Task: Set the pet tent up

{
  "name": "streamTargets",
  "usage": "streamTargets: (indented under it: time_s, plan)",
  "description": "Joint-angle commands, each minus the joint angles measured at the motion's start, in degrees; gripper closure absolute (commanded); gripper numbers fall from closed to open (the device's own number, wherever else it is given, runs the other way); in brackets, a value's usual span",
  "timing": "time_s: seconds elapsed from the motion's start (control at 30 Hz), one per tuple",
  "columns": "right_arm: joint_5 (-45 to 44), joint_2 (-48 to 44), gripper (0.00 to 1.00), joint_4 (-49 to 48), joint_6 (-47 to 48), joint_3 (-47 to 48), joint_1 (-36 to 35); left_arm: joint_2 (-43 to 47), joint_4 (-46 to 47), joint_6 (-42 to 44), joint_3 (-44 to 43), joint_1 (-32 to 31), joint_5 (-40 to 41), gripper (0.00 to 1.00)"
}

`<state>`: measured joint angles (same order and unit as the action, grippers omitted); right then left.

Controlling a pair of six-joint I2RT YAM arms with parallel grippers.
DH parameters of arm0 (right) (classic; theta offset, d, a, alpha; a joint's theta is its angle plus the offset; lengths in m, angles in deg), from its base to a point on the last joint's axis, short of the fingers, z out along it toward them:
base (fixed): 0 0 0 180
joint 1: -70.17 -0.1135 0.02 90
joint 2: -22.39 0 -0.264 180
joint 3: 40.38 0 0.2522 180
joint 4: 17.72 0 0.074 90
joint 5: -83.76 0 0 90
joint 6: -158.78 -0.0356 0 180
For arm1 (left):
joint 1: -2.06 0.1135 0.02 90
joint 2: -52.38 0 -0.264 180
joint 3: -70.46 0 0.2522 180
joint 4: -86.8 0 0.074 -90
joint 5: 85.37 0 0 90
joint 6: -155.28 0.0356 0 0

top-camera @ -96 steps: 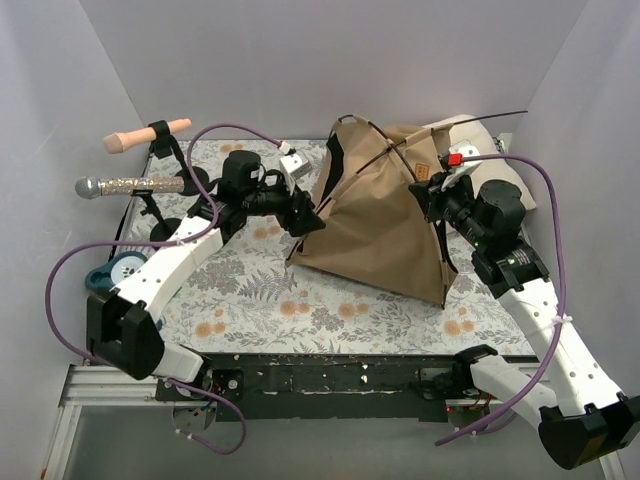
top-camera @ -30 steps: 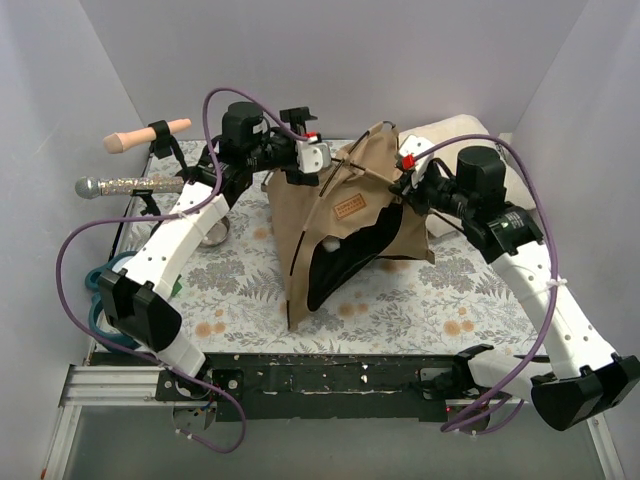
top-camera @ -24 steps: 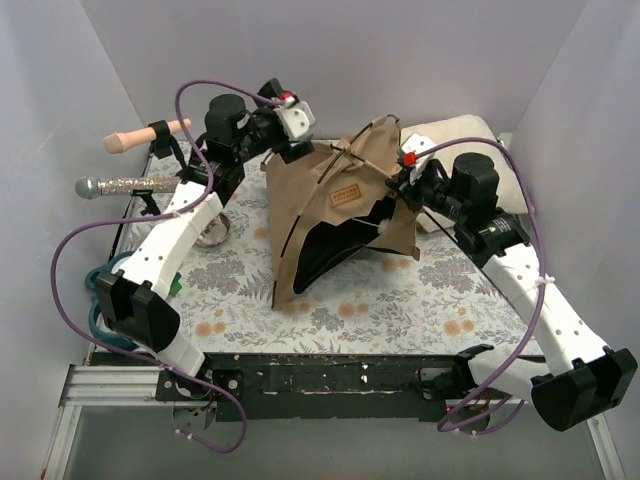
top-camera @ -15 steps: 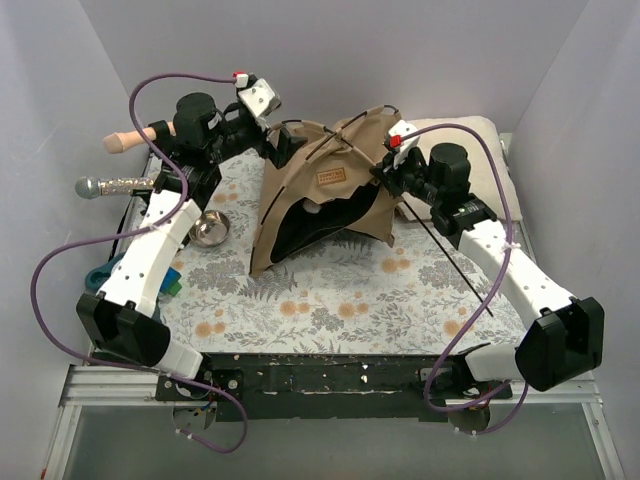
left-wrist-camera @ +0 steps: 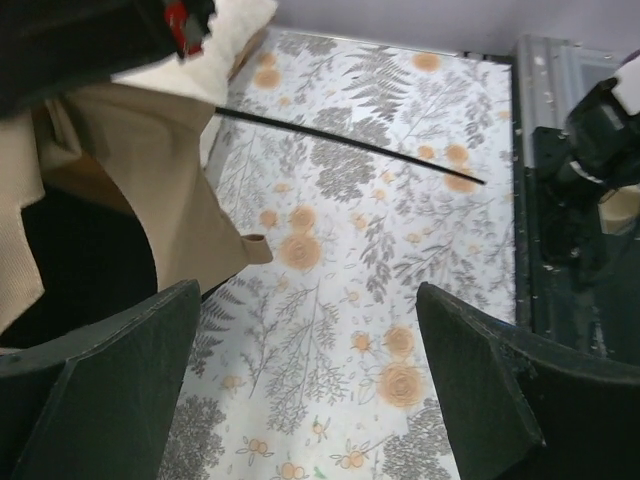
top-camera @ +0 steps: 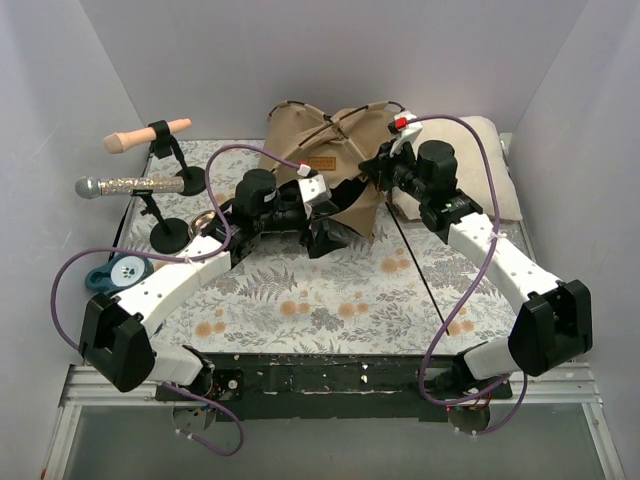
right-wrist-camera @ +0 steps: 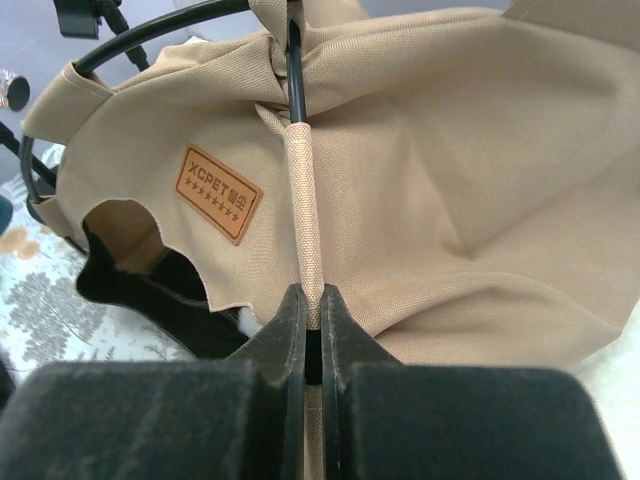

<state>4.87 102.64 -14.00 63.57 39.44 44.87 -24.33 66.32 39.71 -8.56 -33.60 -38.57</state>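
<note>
The tan pet tent [top-camera: 320,150] stands at the back centre, its dark arched doorway [top-camera: 345,205] facing front. My right gripper [top-camera: 375,172] is at its right side, shut on a tan pole sleeve [right-wrist-camera: 306,220] of the tent [right-wrist-camera: 450,190]. The brown label [right-wrist-camera: 218,193] and a bit of the white pom-pom [right-wrist-camera: 247,318] show beside it. A thin black pole [top-camera: 420,280] runs from the tent out over the mat. My left gripper [top-camera: 328,238] is open and empty, in front of the doorway. In the left wrist view its fingers [left-wrist-camera: 100,390] stand wide apart over the mat, tent fabric [left-wrist-camera: 150,190] to the left.
The cream pillow [top-camera: 480,165] lies at the back right. A microphone [top-camera: 130,185] and a tan handle [top-camera: 145,135] sit on stands at the left. A metal bowl [top-camera: 205,218] and a blue tape roll [top-camera: 115,272] lie left of the left arm. Grey walls close in three sides.
The left gripper opened wider and moved to the front of the doorway. The tent shifted toward the back, and the right gripper stayed shut on its pole sleeve.
</note>
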Motion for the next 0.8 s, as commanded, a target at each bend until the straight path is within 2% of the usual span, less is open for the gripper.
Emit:
streamTargets:
  time_s: [0.0,0.1,0.2,0.27,0.33,0.37,0.5,0.63,0.77]
  plan:
    - [-6.8,0.5,0.99,3.7,-9.5,4.5,-0.1,0.7,17.6,-1.9,8.5,-0.5,5.5,0.08]
    - [-3.7,-1.3,0.99,1.3,-11.1,1.7,-0.5,-0.6,25.4,-1.5,11.6,-1.8,8.6,0.06]
    - [-4.5,-3.5,0.99,-4.3,-8.9,-2.8,-1.3,-2.5,25.6,-0.4,10.2,-1.7,8.3,0.08]
    - [-8.7,-3.8,0.99,-7.1,-8.9,-3.8,-1.3,-1.7,24.7,0.0,9.7,-1.2,4.3,0.10]
    - [-10.8,-2.6,0.99,-8.6,-9.3,-2.6,-1.3,-0.6,19.0,-0.5,8.2,-1.2,-2.7,0.10]
    - [-10.9,-1.9,0.99,-9.4,-10.1,-2.0,-1.4,0.2,17.4,-2.7,8.6,-1.2,-5.9,0.11]
    - [-17.0,0.6,0.99,-13.4,-12.4,2.3,-1.5,4.0,17.4,-21.8,14.0,-4.4,-7.0,0.11]
    - [-18.0,1.9,0.99,-14.7,-18.9,6.4,-1.7,6.3,25.8,-36.5,21.9,-8.9,0.6,0.10]
    - [-19.6,2.9,0.99,-14.3,-24.6,8.6,-3.4,2.6,33.5,-48.6,24.6,-13.6,8.4,0.11]
